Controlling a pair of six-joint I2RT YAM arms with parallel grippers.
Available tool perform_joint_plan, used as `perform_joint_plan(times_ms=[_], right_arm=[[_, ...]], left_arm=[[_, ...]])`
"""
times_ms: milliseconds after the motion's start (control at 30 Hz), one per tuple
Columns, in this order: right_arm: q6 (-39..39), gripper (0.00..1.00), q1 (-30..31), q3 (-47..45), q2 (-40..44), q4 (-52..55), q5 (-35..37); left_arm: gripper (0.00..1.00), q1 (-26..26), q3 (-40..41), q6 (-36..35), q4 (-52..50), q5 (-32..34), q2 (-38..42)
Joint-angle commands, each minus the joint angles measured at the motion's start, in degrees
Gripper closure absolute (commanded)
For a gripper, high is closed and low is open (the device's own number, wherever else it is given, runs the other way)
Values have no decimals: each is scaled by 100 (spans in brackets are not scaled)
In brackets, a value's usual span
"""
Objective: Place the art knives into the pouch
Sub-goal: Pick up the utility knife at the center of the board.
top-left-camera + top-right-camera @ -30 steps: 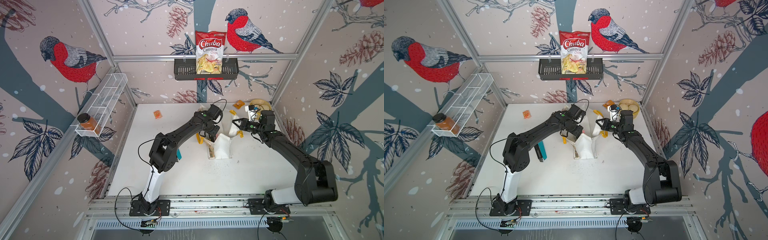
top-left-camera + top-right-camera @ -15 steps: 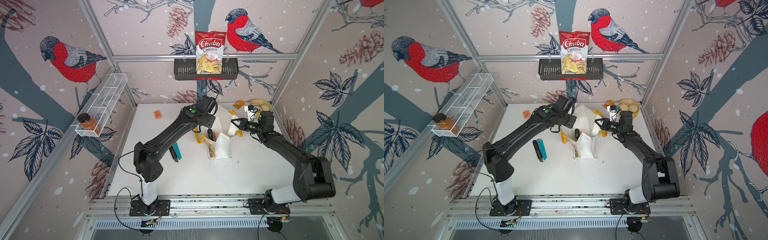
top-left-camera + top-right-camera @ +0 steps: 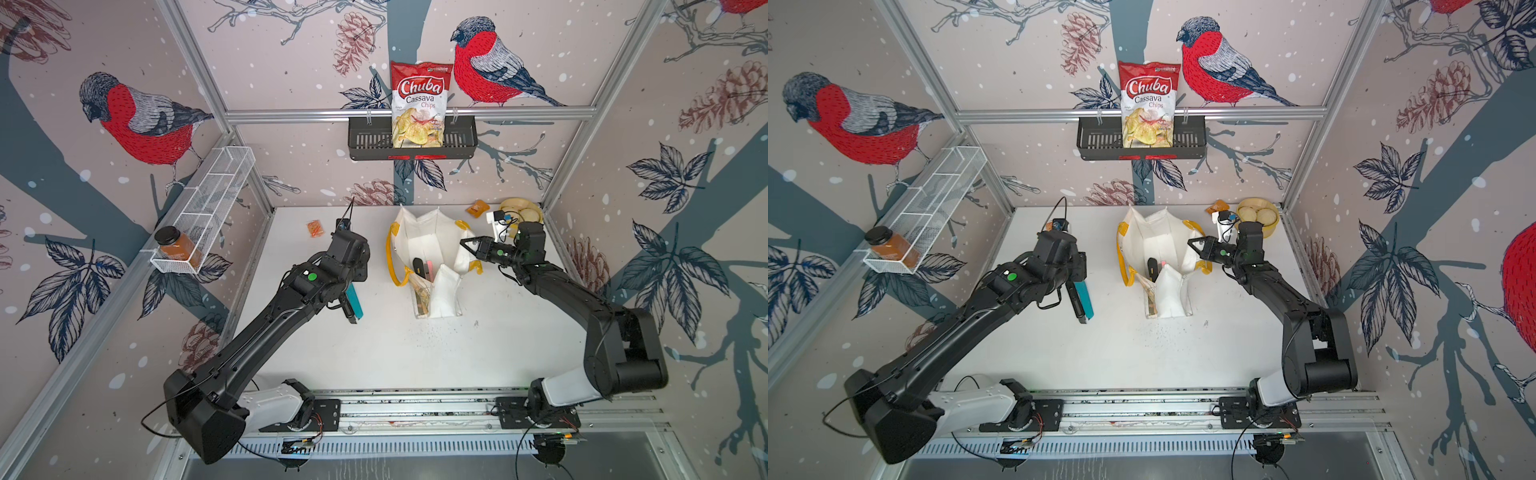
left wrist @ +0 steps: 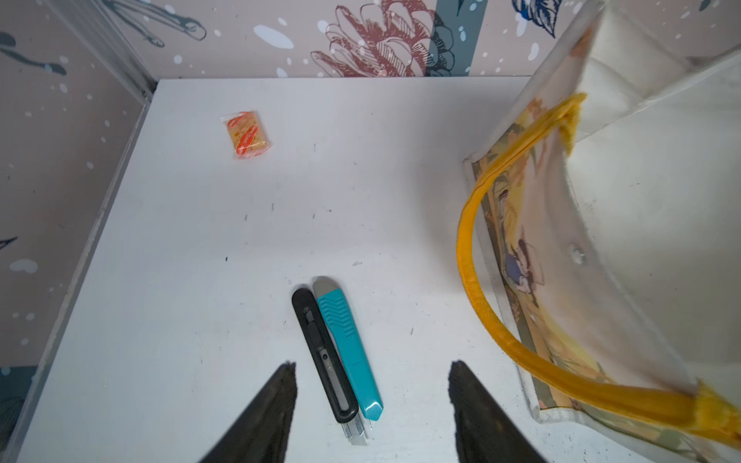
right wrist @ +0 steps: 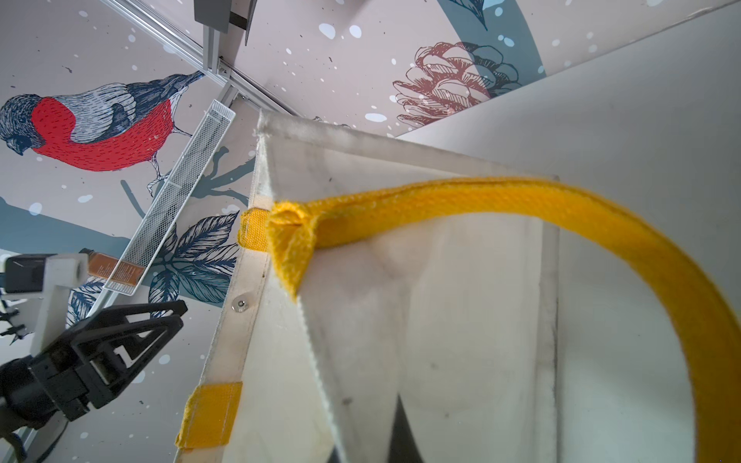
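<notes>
White tabletop (image 3: 415,353), bird-print walls. Noted near to far.

Near: the left gripper (image 4: 372,364) hangs above the table, fingers spread wide and holding nothing. In the left wrist view two cutters lie flat between the fingertips and just beyond them: the black knife (image 4: 320,352) and the teal knife (image 4: 353,348), touching along their length. Cannot tell which one the task means.

Key relation: their long axes run roughly along the gripper's forward direction, a little slanted, so the closing line crosses their width. Both top views show them running near-to-far, partly under the left wrist.

Judgement: the left arm is plainly the nearer one, and the move called for is mostly straight down. Risk: the spread fingers straddle both knives, so closing could take the pair or skew one.

Middle: the pouch (image 3: 419,232) stands to the robot's right of the knives, near but apart, mouth open upward. A dark item (image 3: 417,266) and a pink item (image 3: 429,266) show inside.

The right gripper (image 3: 467,245) has its fingers pressed together on the pouch rim beside a yellow handle (image 5: 481,200), apparently holding the mouth open. It is well apart from the knives.

Far: an orange packet (image 4: 245,134) lies near the back wall.
</notes>
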State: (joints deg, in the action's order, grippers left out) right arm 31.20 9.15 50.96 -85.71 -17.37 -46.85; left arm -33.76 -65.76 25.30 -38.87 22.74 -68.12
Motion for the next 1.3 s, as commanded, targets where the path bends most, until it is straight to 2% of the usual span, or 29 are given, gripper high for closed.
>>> perform_joint_plan(times_ms=[0,200,633,1000,1267], right_arm=[[-132,100,57,63,-4,-100,-97],[-175,100,144,98,-30,-47,-50],[-180,100,184,37,-38,-62,-25],[-163,100,197,3,-52,-82,-8],[-184,100,193,11,-59,-74,9]], left_arm=[[38,95,574,589,356,-70,104],[39,372,1873,1068,1319,-550,-148],[40,1256,2992,1248,2661,-1171,-596],[41,1590,2763,1072,2980,-1466,-1486],[48,1600,2665,905,2871,-1307,-1862]])
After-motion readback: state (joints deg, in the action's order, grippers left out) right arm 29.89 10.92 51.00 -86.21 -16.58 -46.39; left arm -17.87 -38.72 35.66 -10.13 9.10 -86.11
